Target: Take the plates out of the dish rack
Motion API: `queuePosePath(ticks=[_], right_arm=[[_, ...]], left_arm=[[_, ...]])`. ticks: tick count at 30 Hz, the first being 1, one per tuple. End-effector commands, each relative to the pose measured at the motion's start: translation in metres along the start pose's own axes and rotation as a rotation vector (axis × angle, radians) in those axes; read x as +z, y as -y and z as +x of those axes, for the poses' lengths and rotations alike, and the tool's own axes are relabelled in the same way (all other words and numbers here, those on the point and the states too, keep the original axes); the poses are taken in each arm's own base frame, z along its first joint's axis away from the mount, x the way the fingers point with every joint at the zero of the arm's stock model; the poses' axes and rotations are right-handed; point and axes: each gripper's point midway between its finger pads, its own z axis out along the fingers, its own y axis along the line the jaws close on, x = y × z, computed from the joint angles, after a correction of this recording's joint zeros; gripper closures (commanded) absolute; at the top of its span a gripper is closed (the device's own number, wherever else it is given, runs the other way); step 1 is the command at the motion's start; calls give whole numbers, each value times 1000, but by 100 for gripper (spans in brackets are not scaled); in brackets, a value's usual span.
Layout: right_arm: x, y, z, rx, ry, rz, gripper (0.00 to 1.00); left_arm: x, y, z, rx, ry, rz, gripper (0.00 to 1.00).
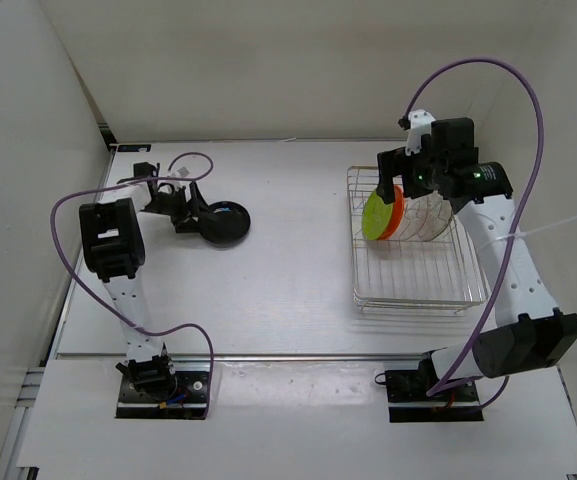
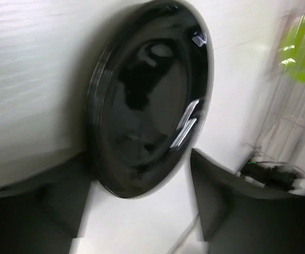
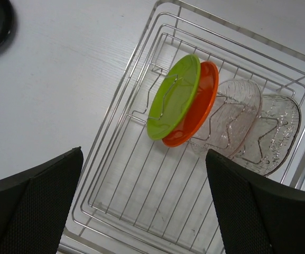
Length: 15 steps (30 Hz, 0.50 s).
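At table's left, black plate (image 1: 225, 222) lies flat, left gripper (image 1: 192, 214) open at its rim, right gripper (image 3: 143, 153) wide open over dish rack (image 1: 418, 290), lime green plate (image 3: 173, 95), orange plate (image 3: 199, 114), two clear plates (image 3: 237, 114) standing inside

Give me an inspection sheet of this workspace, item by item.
Surface: white table, flat.
Job's things: round black plate lies flat on the table at left; silver wire dish rack at right holds lime green plate, orange plate and two clear glassy plates, all on edge.
Clutter: nothing seen.
Grippers: left gripper open, fingers either side of the black plate; right gripper open above the rack, empty.
Cables: purple cables loop off both arms, clear of the plates.
Surroundings: white walls at left and back.
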Motion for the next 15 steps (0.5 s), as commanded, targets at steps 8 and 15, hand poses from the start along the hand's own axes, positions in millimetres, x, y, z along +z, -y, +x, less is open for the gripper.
queuePosePath(ticks=[8, 15], right_arm=[[31, 51, 20, -53, -152, 229, 3], [39, 67, 29, -119, -183, 346, 17]], left_arm=[[-60, 1, -19, 121, 122, -272, 0], [-147, 19, -29, 254, 313, -602, 0]])
